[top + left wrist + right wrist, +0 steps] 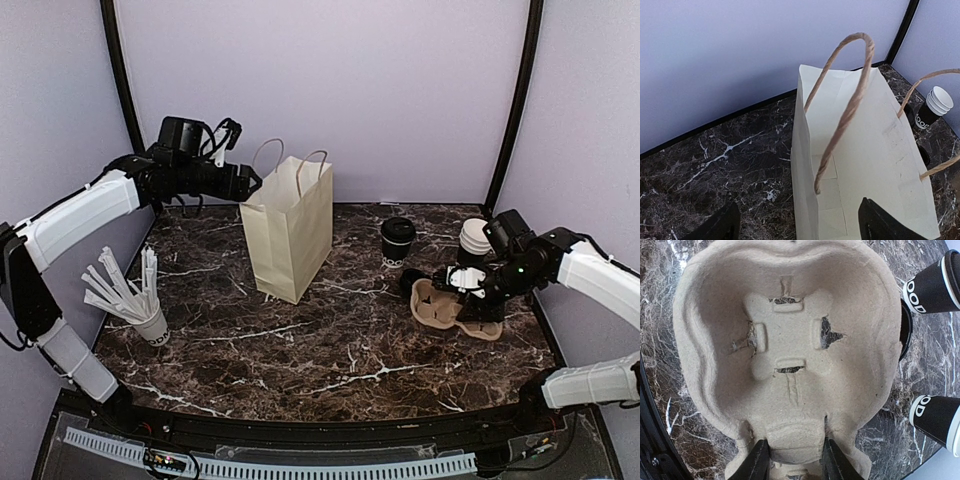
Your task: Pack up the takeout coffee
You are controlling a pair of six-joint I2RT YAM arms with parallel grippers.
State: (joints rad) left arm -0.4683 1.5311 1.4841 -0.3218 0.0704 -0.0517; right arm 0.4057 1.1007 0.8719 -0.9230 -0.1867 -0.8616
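While the right end effector (795, 450) pinches the middle ridge of the pulp tray (790, 340), 1 finger on each side, the tray lies directly beneath it over the table (300, 350). 1 lidded cup (398, 240) stands to its left, a second cup (474, 238) just behind it. The left end effector (799, 210) is spread, straddling the near wall of the paper bag (865, 150) at its top edge.

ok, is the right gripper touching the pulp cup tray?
Touching. Right wrist view: the right gripper pinches the pulp cup tray by its middle rib, both fingers against it.
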